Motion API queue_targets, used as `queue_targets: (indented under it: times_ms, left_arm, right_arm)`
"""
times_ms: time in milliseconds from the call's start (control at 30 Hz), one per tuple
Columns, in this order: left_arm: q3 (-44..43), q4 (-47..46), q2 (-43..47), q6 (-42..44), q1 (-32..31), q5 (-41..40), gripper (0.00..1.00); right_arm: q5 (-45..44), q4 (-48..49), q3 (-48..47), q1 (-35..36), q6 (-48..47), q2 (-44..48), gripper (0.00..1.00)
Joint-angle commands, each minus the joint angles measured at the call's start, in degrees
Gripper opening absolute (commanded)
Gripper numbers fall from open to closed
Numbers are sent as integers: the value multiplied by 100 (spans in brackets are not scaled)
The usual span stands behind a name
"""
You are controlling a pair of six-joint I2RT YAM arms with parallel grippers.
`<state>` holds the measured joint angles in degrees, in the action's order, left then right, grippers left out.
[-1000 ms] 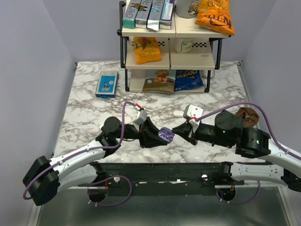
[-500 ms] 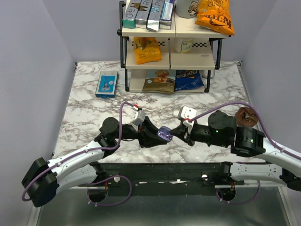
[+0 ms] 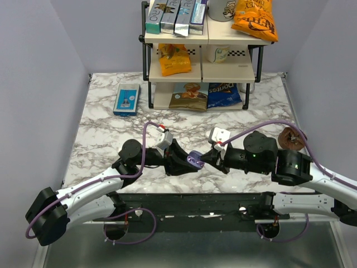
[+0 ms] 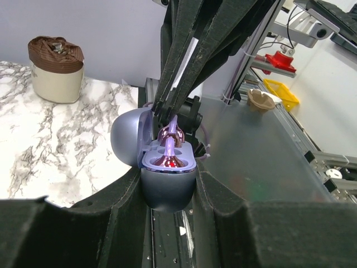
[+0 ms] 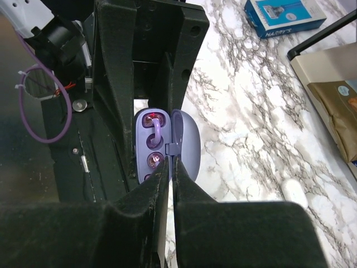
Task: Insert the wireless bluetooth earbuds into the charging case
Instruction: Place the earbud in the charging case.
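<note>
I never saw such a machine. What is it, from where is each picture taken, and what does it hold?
These are two robot arms fixed at the near edge of a marble table. The wide picture looks down from above and behind them: the left arm on the left, the right arm on the right. The other two come from small cameras on the wrists, so each shows its own black jaws. The left jaws are shut on a small lilac charging case, its lid open, an earbud inside. The right jaws, almost closed, point their tips at the case. Also on the table: a blue box, a rack of snacks and a brown-topped cup.
</note>
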<state>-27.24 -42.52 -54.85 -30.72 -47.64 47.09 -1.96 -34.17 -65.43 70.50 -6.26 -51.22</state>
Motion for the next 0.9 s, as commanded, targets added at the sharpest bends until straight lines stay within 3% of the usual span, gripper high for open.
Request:
queue_targets:
  times_ms: [0,400,633,867]
  left_arm:
    - [18,-204,80,136,-18,-95,0]
    - [44,-265,36,93,-18,-121,0]
    - [79,-283,80,84,-18,-148,0]
    - [79,-248,124,75,-18,-174,0]
  right_arm:
    - [152,-309,39,-1,-112,-81,22]
    - [-76,24,-49,-1,55,121,50]
    - [-604,131,4,8,187,288,52]
    - [-412,95,144,8,231,288,52]
